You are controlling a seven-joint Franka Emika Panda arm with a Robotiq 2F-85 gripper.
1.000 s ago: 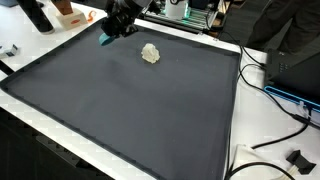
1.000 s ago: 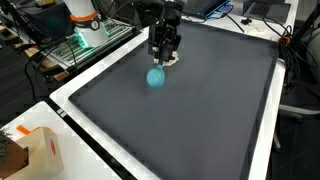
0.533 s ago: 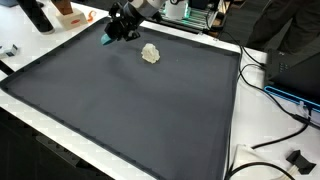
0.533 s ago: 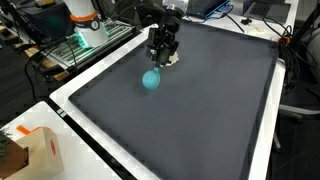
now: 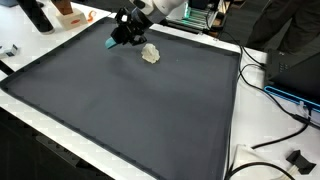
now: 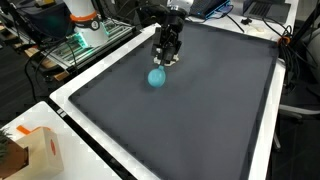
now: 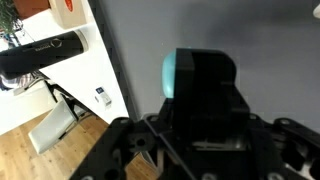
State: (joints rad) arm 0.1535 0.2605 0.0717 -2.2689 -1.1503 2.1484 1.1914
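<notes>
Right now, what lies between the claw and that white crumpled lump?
Nothing: in an exterior view only bare dark mat separates the gripper from the white lump.

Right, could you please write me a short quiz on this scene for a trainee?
1. True or false: the teal ball is far from the hand.
2. Apart from the ball, what lies closest to the hand? A) a white crumpled lump B) a mug C) a spoon
3. Short answer: how many small objects are within the edges of the dark mat?
Key: 1 false; 2 A; 3 two.
</notes>
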